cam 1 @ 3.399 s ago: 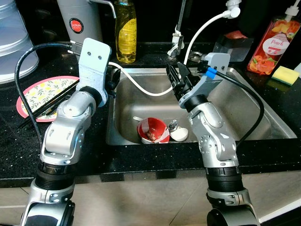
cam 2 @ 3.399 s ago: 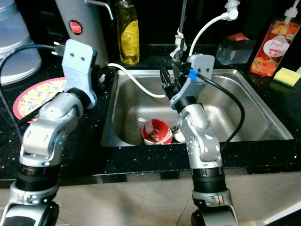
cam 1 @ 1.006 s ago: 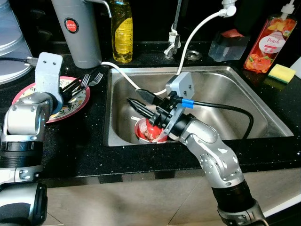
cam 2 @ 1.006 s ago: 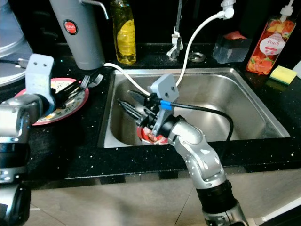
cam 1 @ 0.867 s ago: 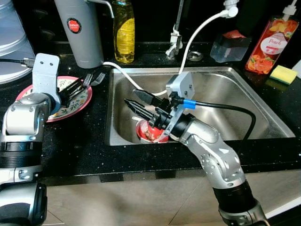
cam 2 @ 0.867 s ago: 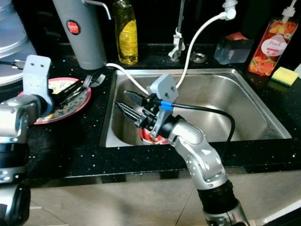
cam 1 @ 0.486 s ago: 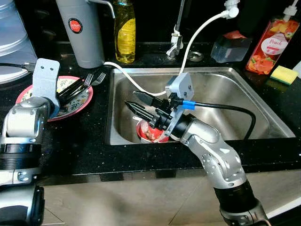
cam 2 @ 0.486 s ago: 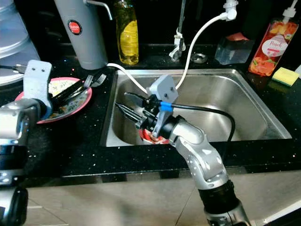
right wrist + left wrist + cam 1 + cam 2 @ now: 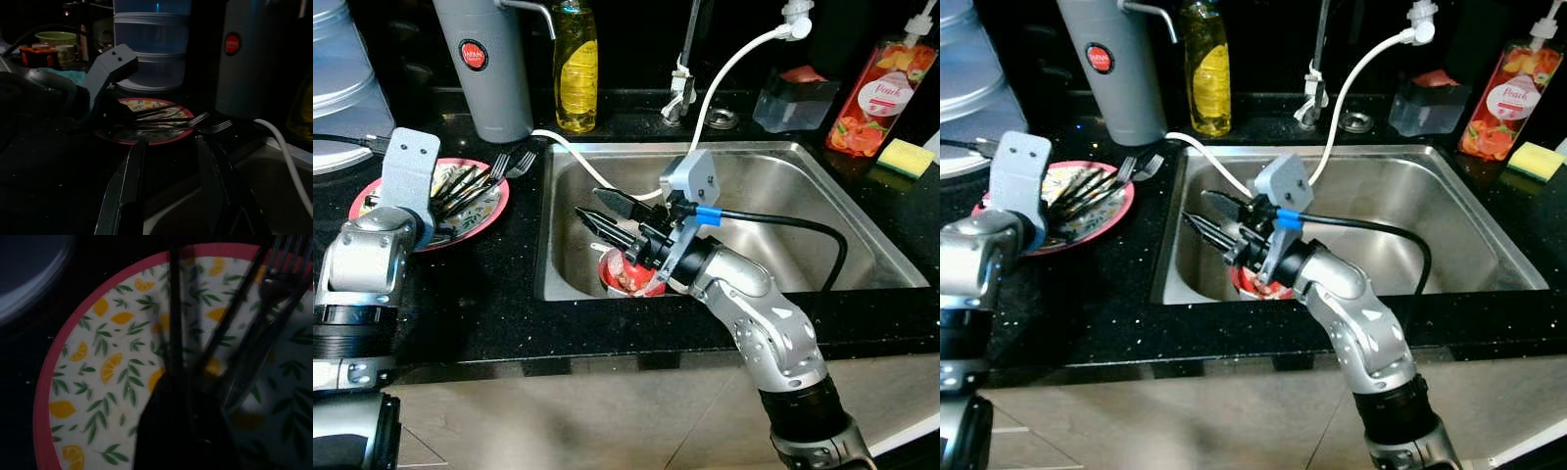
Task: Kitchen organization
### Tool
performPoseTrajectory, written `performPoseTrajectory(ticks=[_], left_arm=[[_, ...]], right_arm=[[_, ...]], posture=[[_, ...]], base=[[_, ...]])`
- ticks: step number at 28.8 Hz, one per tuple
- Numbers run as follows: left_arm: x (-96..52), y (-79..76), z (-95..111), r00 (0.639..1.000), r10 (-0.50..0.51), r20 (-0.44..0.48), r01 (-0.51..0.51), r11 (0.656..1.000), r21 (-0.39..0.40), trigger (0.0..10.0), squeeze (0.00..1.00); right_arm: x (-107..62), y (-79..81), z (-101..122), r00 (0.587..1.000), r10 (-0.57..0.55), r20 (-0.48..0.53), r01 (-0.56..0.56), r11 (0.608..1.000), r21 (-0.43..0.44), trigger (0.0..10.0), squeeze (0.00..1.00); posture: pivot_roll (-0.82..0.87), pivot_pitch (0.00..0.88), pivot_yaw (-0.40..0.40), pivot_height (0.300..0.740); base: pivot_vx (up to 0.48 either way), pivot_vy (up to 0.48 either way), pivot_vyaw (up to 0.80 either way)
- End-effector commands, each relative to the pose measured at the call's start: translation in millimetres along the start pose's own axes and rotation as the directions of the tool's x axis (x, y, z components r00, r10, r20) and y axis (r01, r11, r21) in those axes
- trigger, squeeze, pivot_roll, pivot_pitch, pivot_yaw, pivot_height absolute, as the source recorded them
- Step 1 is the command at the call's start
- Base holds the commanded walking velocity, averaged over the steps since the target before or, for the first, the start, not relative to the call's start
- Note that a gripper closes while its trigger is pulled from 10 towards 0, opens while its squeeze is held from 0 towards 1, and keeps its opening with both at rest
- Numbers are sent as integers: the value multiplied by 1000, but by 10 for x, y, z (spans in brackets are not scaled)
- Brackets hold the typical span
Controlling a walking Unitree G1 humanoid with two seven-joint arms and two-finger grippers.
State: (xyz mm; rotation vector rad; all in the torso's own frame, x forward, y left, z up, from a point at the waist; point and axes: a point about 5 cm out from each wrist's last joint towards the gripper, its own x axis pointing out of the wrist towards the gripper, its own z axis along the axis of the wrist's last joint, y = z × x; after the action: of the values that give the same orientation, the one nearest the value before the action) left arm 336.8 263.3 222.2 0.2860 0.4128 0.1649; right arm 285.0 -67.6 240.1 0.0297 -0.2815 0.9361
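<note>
While the right gripper (image 9: 597, 217) hangs with fingers spread, empty, mid-frame over the sink's (image 9: 822, 220) left half | red bowl (image 9: 628, 274) sits just below it in the basin, cutlery on the plate looks next to be lifted | left gripper (image 9: 460, 186) over the plate (image 9: 489, 211) with forks (image 9: 509, 162) at left; grip: can't tell | next: left gripper moves the cutlery toward the sink.

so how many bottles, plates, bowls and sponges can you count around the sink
bottles: 2, the yellow dish soap bottle and the peach soap bottle
plates: 1, the lemon-print plate
bowls: 1, the red bowl in the sink
sponges: 1, the yellow sponge
total: 5
</note>
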Motion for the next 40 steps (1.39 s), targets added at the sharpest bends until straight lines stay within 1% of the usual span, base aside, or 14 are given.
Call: performPoseTrajectory(ticks=[1,8,11,12,18,27,29,30,31,32,35,36,38,40], left_arm=[[3,11,-67,1000,4,-29,-3,1000,26,0,0],[-21,3,-14,1000,13,-2,-13,999,30,0,0],[-71,17,172,993,40,115,-43,999,26,0,0],[-99,22,263,985,46,167,-50,999,19,10000,0],[-238,70,588,935,73,347,-66,997,-31,10000,0],[-201,42,532,952,7,306,36,990,-137,10000,0],[-219,-169,522,943,-129,306,156,986,-66,10000,0],[-219,-169,522,943,-129,306,156,986,-66,10000,0],[-228,-334,526,928,-219,300,239,971,-32,10000,0],[-228,-334,526,928,-219,300,239,971,-32,10000,0],[-211,-848,512,870,-429,243,430,901,51,10000,0],[-211,-848,512,870,-429,243,430,901,51,10000,0],[-187,-1123,508,831,-514,213,506,857,96,10000,0],[-182,-1205,513,817,-538,208,529,842,103,10000,0]], right_arm=[[-3,10,21,1000,0,6,0,1000,2,10000,0],[-2,7,24,1000,-1,8,1,1000,3,10000,0],[-2,5,26,1000,-2,9,2,1000,4,10000,0],[-2,5,27,1000,-2,9,2,1000,4,10000,0],[-1,5,27,1000,-3,10,3,1000,5,10000,0],[3,1,25,1000,-6,10,6,1000,4,10000,0],[-1,-11,27,1000,-12,10,12,1000,3,10000,0],[-1,-11,27,1000,-12,10,12,1000,3,10000,0],[0,-24,31,1000,-19,12,19,1000,2,10000,0],[0,-24,31,1000,-19,12,19,1000,2,10000,0],[4,-57,39,999,-36,13,37,999,-5,10000,0],[4,-57,39,999,-36,13,37,999,-5,10000,0],[5,-111,42,997,-81,9,81,997,-16,10000,0],[2,-156,40,993,-119,3,120,993,-24,10000,0]], posture=[[224,0,-16,740],[224,0,-16,740],[224,0,-16,740],[224,0,-16,740],[222,0,-17,740],[221,0,-16,740],[223,0,-23,740],[223,0,-23,740],[223,0,-23,740],[223,0,-23,740],[214,0,-27,740],[214,0,-27,740],[205,0,-22,740],[200,0,-18,740]], base=[[0,0,0],[0,0,0],[0,0,0],[0,0,0],[0,0,0],[0,0,0],[0,0,0],[0,0,0],[0,0,0],[0,0,0],[0,0,0],[0,0,0],[0,0,0],[0,0,0]])
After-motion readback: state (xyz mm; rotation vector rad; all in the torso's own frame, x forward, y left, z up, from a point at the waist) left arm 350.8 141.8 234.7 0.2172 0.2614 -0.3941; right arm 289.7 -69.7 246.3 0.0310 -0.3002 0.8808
